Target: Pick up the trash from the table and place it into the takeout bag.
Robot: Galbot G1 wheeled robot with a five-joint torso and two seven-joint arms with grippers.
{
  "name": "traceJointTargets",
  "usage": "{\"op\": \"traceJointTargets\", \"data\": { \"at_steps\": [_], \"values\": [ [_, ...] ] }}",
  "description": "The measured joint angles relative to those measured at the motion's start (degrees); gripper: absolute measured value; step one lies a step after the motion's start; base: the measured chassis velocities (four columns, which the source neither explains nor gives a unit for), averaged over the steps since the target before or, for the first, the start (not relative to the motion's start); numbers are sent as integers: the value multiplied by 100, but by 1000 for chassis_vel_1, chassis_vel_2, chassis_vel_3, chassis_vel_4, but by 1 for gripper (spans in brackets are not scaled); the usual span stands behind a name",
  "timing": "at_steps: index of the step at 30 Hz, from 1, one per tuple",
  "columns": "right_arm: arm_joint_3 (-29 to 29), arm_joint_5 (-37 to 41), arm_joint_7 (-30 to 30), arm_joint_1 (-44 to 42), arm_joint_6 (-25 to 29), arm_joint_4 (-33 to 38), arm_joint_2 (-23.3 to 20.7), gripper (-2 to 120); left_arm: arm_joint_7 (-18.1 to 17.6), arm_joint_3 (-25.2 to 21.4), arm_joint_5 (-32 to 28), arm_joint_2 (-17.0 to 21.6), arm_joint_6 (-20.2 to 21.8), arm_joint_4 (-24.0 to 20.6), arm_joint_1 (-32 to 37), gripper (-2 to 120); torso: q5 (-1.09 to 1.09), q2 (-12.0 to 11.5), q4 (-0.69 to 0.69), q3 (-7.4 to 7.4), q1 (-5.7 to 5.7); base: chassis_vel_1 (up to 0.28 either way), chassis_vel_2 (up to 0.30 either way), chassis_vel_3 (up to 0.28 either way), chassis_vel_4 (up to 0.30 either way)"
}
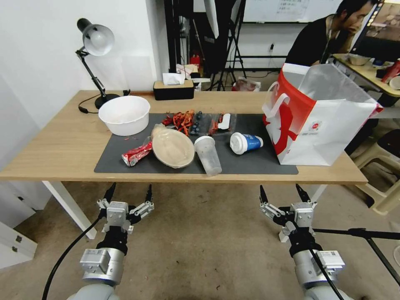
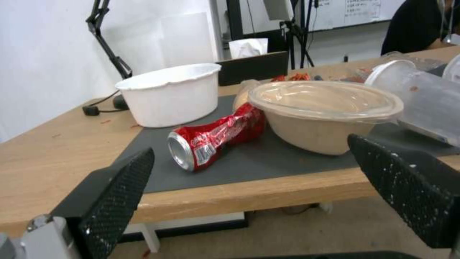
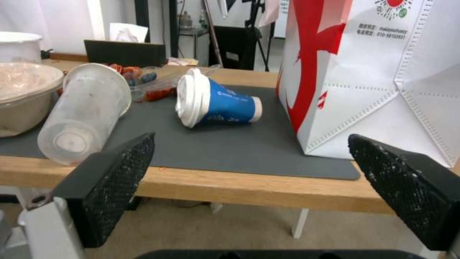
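- The long light-wood worktop [image 1: 62,146] carries a dark grey mat [image 1: 250,160], and all the trash lies on that mat.
- The blue-and-white lidded paper cup [image 1: 246,143] lies on its side, long axis across the worktop, with its white lid toward the robot's left and its base toward the bag.
- The clear plastic cup [image 1: 208,155] also lies tipped over, rim toward the far edge, base toward the robot.
- The beige round paper bowl with a clear lid [image 1: 173,148] sits just left of it, touching the crushed red can [image 1: 136,154], whose open end points at the near-left corner.
- The large white paper takeout bag with red side panels [image 1: 321,121] stands upright and open at the mat's right end.
- The left pincer [image 1: 128,196] and right pincer [image 1: 284,194] hover in front of and higher than the near worktop edge, both with fingers spread apart, holding nothing.
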Motion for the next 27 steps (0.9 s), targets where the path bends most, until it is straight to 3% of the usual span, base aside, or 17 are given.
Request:
{"op": "traceJointTargets", "data": {
  "at_steps": [22,24,27],
  "values": [
    [5,10,1,28,-32,1,1,100,2,3,-19,-5,18,3,-21,100,0,0,1,0,0,0,0,0,0],
    [26,39,5,83,-115,5,5,100,9,12,-55,-16,60,8,-54,100,1,0,-1,0,0,0,0,0,0],
    [178,174,36,391,-516,52,30,100,74,122,-389,-147,479,75,-421,100,-1,0,1,0,0,0,0,0,0]
  ]
}}
